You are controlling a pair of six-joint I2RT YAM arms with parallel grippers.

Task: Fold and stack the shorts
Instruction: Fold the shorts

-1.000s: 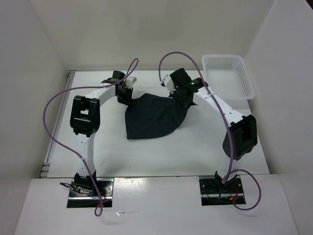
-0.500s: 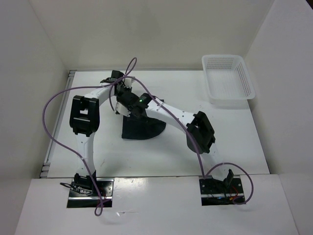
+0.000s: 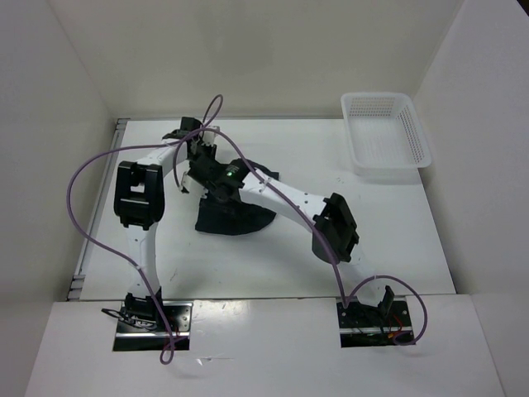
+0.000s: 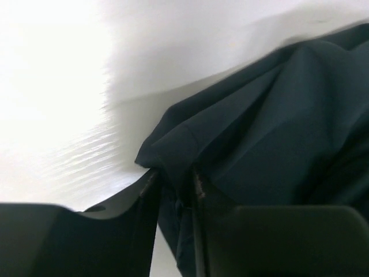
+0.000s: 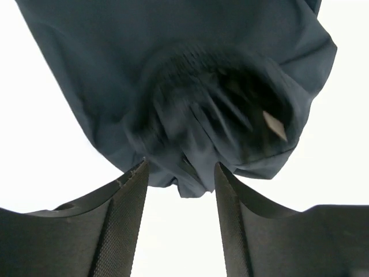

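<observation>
shorts (image 3: 235,217) in a heap, long axis roughly left-right on the worktop (image 3: 372,231), gathered end pointing far | left fingers (image 4: 149,196) pinching the hem | right fingers (image 5: 130,202) spread wide, not gripping

Robotics lab test cell, as I see it from my remote station. A white table (image 3: 388,240) is boxed in by plain white panels (image 3: 58,124) at the back and both sides (the overhead view shows this best). The left arm (image 3: 136,194) and right arm (image 3: 335,227) are bolted to metal base plates (image 3: 153,318) at the near edge, trailing loose purple cables (image 3: 83,223). A white mesh basket (image 3: 388,169) sits at the far right corner.
</observation>
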